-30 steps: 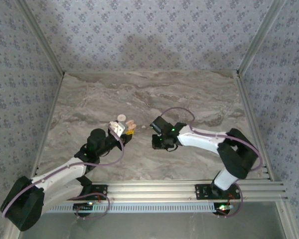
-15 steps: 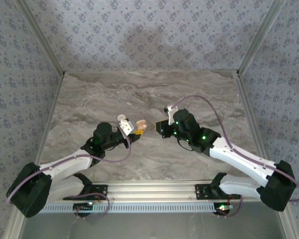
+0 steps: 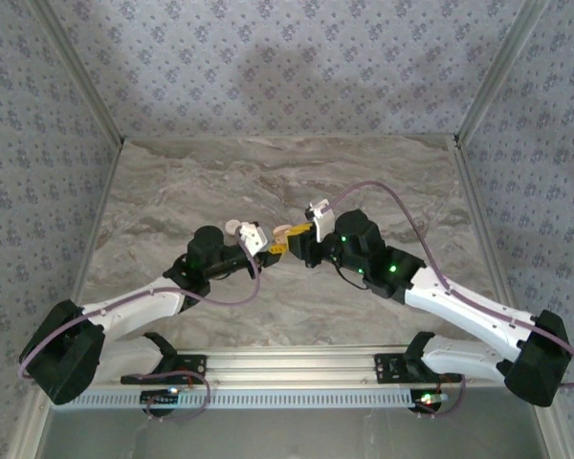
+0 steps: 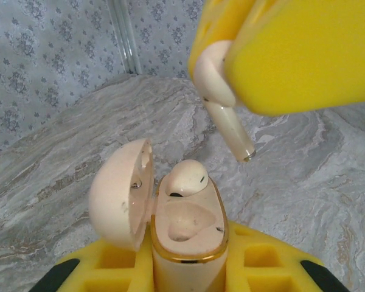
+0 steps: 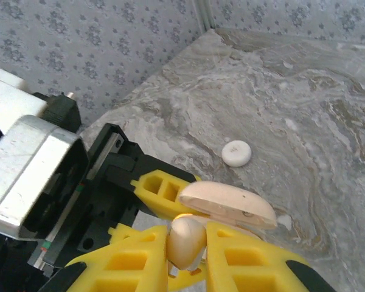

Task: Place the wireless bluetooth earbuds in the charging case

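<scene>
One earbud (image 4: 185,176) sits in the far socket of the open charging case (image 4: 188,243), which the left fingers (image 4: 286,271) pinch over the middle of the desk (image 3: 172,182). Just above it, the right fingers (image 4: 304,55) clamp the second earbud (image 4: 222,91), its stem angled downward, apart from the case.

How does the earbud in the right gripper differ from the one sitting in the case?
Place: the held earbud is pinched in the right gripper, above and clear of the charging case; the seated earbud rests in the case's far socket. Exposure: the held earbud shows its whole stem, pointing down; the seated earbud shows just its rounded head. Both are the same glossy cream.
</scene>
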